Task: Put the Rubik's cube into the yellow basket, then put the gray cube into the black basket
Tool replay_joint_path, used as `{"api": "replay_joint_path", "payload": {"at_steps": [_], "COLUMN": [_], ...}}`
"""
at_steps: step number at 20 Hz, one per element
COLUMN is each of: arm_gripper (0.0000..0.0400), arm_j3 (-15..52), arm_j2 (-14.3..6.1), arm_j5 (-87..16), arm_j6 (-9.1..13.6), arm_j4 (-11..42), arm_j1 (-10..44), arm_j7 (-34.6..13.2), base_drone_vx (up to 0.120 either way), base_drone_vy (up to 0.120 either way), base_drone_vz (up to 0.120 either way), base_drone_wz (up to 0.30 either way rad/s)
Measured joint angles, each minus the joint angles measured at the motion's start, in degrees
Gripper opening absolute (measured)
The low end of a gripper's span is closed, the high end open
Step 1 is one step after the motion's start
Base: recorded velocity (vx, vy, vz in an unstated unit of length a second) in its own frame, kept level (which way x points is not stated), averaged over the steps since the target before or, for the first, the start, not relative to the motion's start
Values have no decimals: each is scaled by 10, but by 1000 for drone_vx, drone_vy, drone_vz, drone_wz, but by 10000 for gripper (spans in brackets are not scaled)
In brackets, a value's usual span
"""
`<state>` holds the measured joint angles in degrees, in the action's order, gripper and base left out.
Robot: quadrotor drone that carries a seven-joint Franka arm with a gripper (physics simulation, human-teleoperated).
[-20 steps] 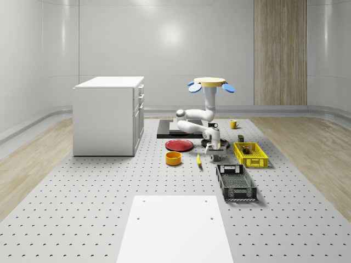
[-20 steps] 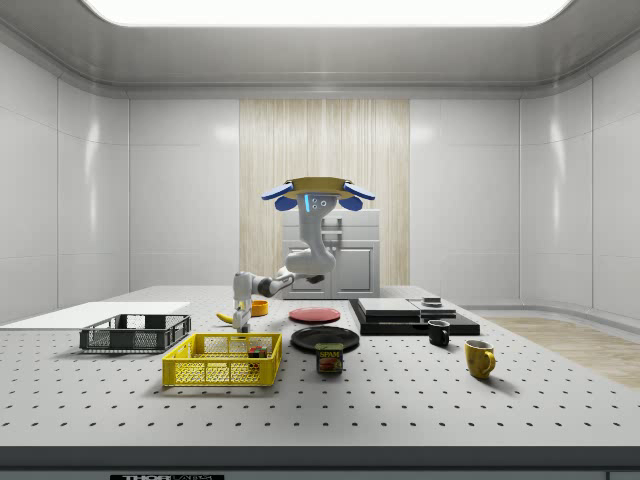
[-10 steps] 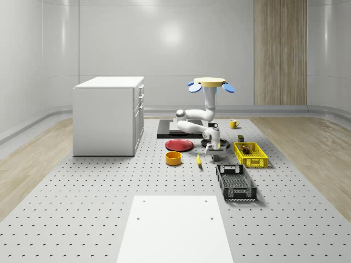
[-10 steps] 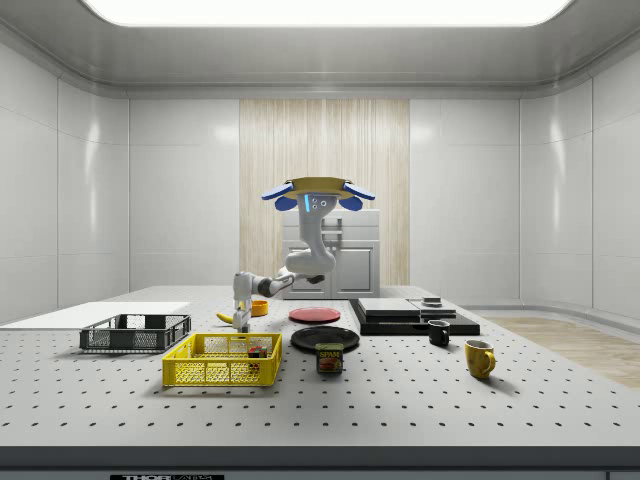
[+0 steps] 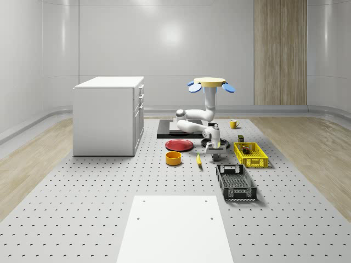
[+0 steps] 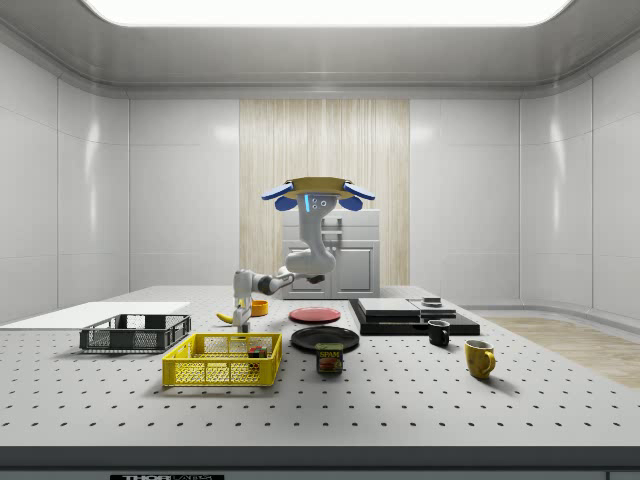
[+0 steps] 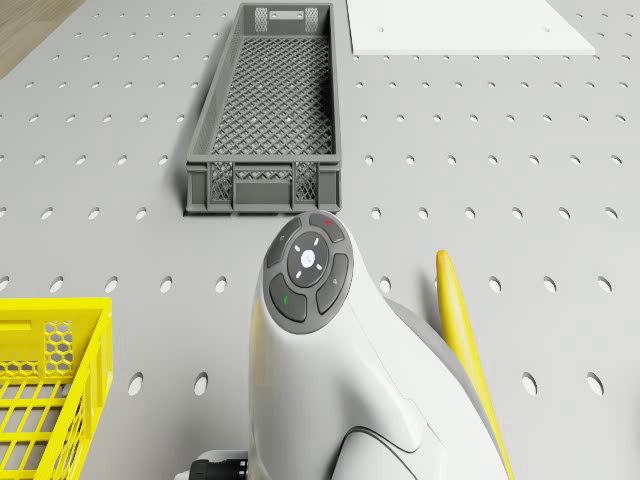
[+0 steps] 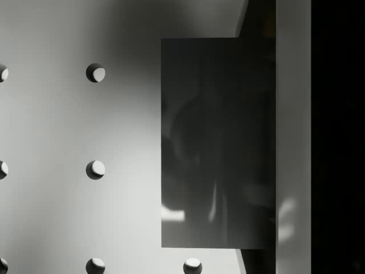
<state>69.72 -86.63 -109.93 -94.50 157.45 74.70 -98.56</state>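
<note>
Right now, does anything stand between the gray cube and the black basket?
Nothing visible does. The drone hovers over the table; its gripper hangs low over the gray cube, close to the black basket's short end, with bare table between. The banana lies off to the side.

Whole-scene camera high, far back; side camera low, level. Both share drone (image 5: pixel 210 83), baskets. Drone camera faces down; wrist camera close to table (image 8: pixel 68 142).

Gray cube (image 8: pixel 217 142) close up, one side tucked behind a pale bar and deep shadow. Yellow basket (image 7: pixel 45 390) cut off at the edge, banana (image 7: pixel 465 350) half hidden behind the arm. Things inside the yellow basket in the whole-scene view too tiny to name.
</note>
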Motion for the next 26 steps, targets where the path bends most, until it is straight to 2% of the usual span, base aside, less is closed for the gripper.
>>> {"api": "replay_joint_path", "payload": {"at_steps": [7,11,14,26], "arm_gripper": [250,250,250,250], "arm_j3": [32,38,40,43], "arm_j2": [-2,-3,-4,-8], "arm_j5": [30,36,38,42], "arm_j6": [13,14,14,12], "arm_j4": [10,12,12,13], "arm_j1": [-5,-6,-6,-5], "arm_j7": [-1,-1,-1,-2], "base_drone_vx": [0,110,120,120], "base_drone_vy": [0,0,0,97], "base_drone_vz": [120,120,13,0], "base_drone_wz": [0,0,0,0]}}
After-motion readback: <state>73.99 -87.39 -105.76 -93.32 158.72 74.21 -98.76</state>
